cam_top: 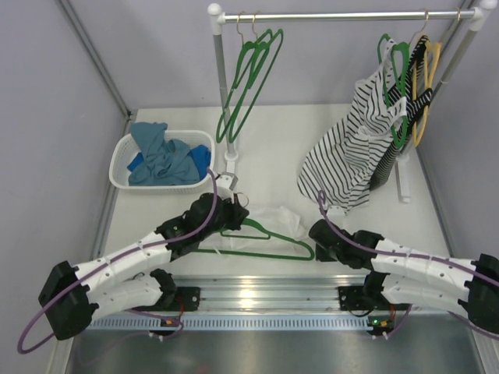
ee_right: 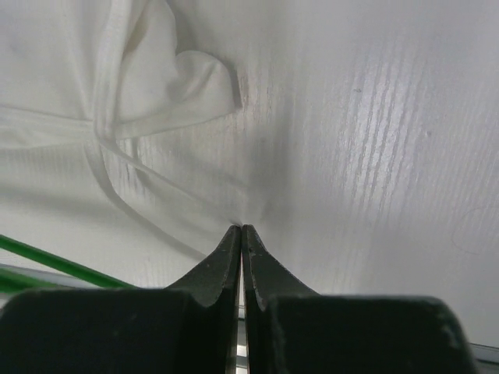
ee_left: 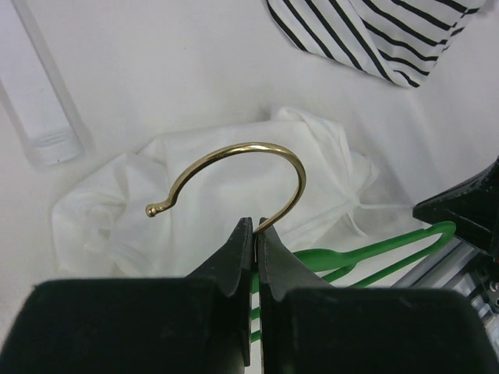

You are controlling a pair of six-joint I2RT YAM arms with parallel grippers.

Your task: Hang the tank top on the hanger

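The white tank top (cam_top: 279,219) lies crumpled on the table between my grippers. A green hanger (cam_top: 290,240) is held up, tilted, over its near part. My left gripper (cam_top: 238,212) is shut on the stem of the hanger's brass hook (ee_left: 238,149), with the green arms (ee_left: 374,253) running off to the right and the tank top (ee_left: 117,210) beyond it. My right gripper (cam_top: 316,231) is shut at the top's right edge. In the right wrist view the shut tips (ee_right: 242,227) pinch thin white fabric (ee_right: 156,93), whose wrinkles run into them. A green hanger bar (ee_right: 47,261) shows at lower left.
A clothes rail (cam_top: 343,15) at the back carries spare green hangers (cam_top: 251,78), a striped top (cam_top: 347,160) and a yellow hanger (cam_top: 429,86). Its left post (cam_top: 226,117) stands close behind my left gripper. A white basket (cam_top: 123,167) of blue garments sits at back left.
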